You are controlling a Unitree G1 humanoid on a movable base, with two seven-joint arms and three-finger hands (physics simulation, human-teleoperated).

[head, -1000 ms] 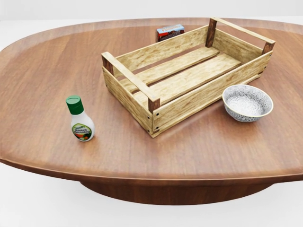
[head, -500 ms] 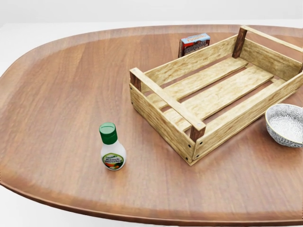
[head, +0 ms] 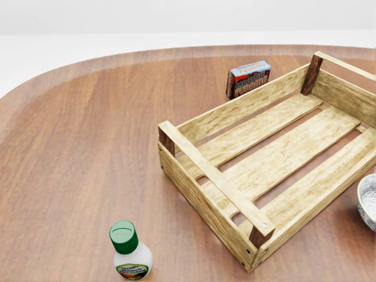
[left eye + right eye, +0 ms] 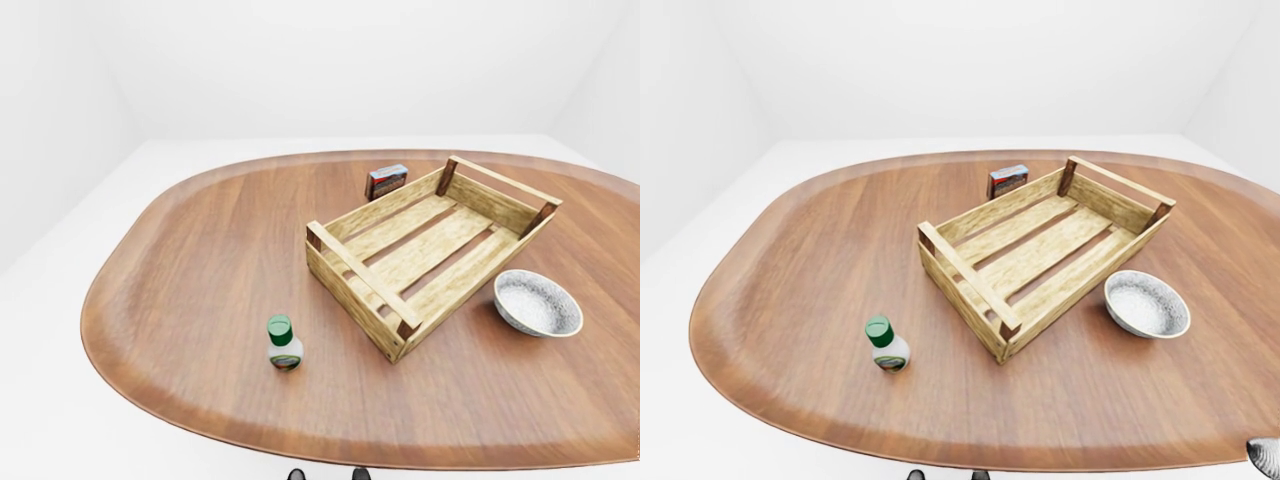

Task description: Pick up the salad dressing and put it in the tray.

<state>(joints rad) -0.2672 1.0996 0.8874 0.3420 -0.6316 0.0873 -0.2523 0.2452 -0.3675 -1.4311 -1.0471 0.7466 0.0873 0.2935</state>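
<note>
in the left-eye view neither hand shows, so nothing can be placed against one here. a broad oval wooden surface [image 4: 200, 260] fills most of the picture, and the salad dressing [image 4: 284, 345], a small white bottle with a green cap and a coloured label, stands upright on it near the bottom edge, outside the tray [image 4: 350, 295] and to its lower left, apart from it. the tray is a slatted wooden crate set at a slant, with nothing inside. a small red and blue box [image 4: 386, 181] stands just beyond its upper wall, and a grey patterned bowl [image 4: 537, 303] sits near its right side. two dark tips [image 4: 296, 474] poke in at the bottom edge; what they are is unclear. the head view looks closer: the bottle is at the bottom edge, left of the tray's near corner, the bowl is cut by the right edge, and again no hand is seen. in the right-eye view a small grey shape cut off by the bottom right corner may be the right hand [image 4: 1265, 457]; i cannot tell whether its fingers are apart or together. the bottle stands well to the left of that shape and a little above it, the bowl above it and nearer, with the tray between bottle and bowl. the left hand does not show.
</note>
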